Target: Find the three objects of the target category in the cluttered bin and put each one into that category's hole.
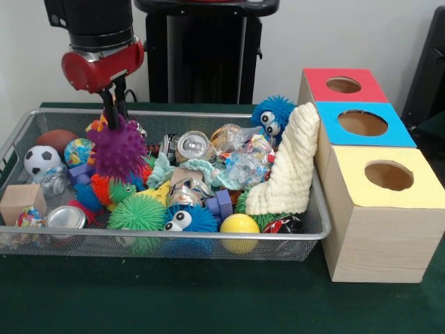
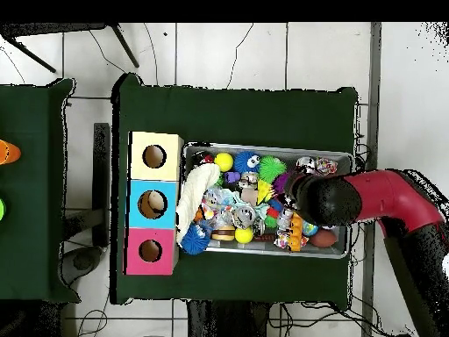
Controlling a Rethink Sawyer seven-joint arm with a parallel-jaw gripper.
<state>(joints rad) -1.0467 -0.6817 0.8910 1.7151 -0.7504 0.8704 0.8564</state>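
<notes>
One wide, shallow bin (image 1: 14,142) of silver wire mesh with a rounded rim sits on the green table (image 1: 174,299), just beside three wooden boxes topped red (image 1: 341,85), blue (image 1: 363,123) and yellow (image 1: 389,175), each with a round hole. It is heaped with toys, crushed cans and a cream cloth (image 1: 288,163). The gripper (image 1: 116,118) hangs over the bin's end farthest from the boxes, its dark fingers pinched on a purple spiky ball (image 1: 117,149). Overhead, the red arm's dark end shows over the bin.
</notes>
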